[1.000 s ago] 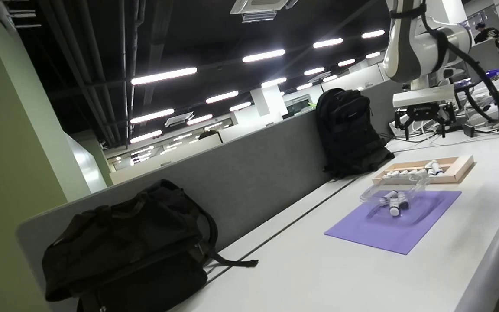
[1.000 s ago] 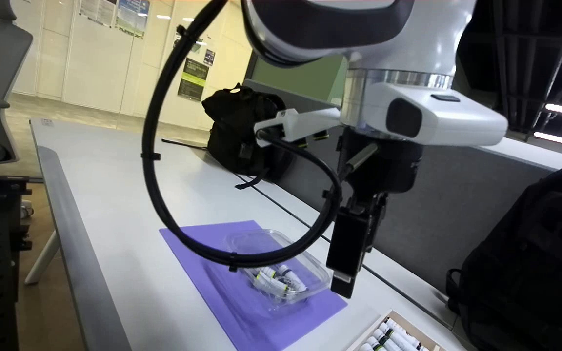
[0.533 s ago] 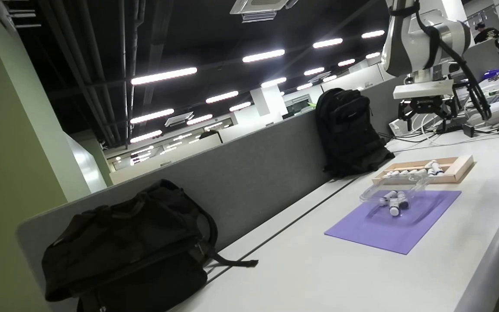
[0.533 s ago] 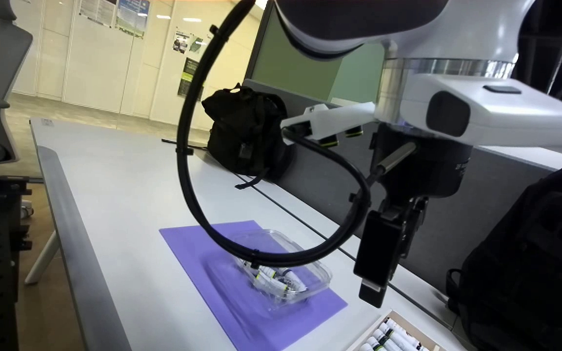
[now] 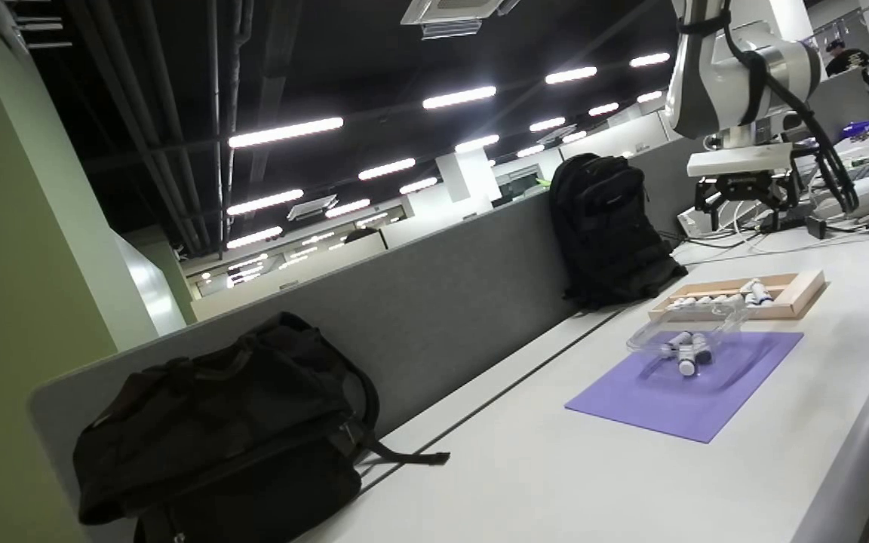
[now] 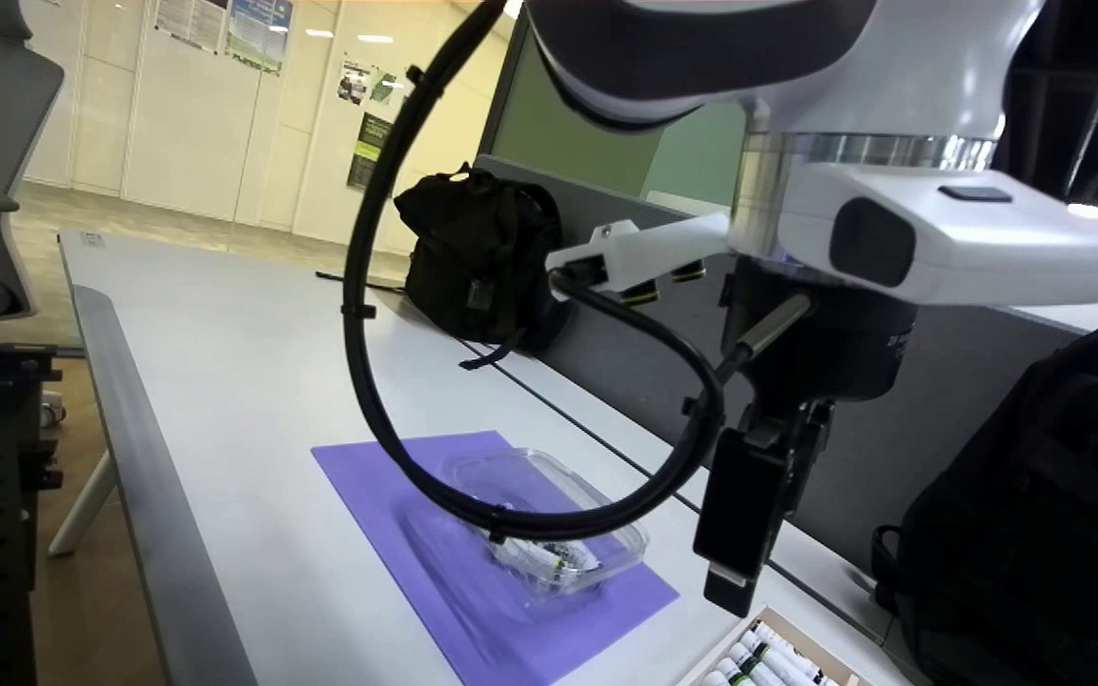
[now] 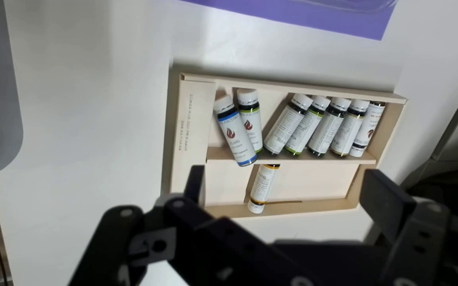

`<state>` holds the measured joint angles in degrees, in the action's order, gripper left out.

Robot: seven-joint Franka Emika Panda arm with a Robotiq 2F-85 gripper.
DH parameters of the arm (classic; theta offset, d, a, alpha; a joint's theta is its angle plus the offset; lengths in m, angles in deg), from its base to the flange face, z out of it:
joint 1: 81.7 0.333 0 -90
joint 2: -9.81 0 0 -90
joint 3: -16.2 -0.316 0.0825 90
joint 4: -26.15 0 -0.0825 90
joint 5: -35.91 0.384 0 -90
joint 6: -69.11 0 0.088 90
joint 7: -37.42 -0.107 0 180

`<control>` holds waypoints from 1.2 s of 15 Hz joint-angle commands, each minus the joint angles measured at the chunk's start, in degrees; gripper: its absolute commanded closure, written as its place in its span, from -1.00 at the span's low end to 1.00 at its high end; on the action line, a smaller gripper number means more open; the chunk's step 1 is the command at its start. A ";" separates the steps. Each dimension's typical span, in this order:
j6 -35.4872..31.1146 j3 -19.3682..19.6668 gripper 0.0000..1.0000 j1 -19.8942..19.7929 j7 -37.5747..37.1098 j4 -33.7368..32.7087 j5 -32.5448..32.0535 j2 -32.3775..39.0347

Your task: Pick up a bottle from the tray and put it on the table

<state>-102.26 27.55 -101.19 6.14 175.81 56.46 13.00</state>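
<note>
The light beige tray lies below my gripper in the wrist view; it also shows in an exterior view. Several white-labelled bottles lie in its far compartment. A blue-banded bottle lies slanted, its base over the divider, beside a green-banded bottle. One yellow-banded bottle lies alone in the near compartment, its white cap at the near wall. My gripper is wide open and empty above the tray, this bottle showing between its fingers. The gripper hangs above the white table in both exterior views.
A purple mat lies beside the tray. On it stands a clear plastic container with several bottles inside. A grey divider panel runs along the table, with a black backpack and a black bag against it.
The arm has moved toward the tray's side, rightward in an exterior view, then sunk slightly in the last half second. The gripper stays open. The bottles and the tray have not moved.
</note>
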 commanded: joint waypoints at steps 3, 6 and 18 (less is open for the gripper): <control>-1.70 -4.93 -1.00 -1.76 14.70 -4.81 12.61 4.51; -3.82 -7.02 -1.00 -3.15 23.24 -7.50 16.07 7.78; -11.88 -4.06 -1.00 -5.08 27.14 -11.78 14.42 20.21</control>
<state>-114.15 23.49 -106.26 33.28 164.01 70.88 33.22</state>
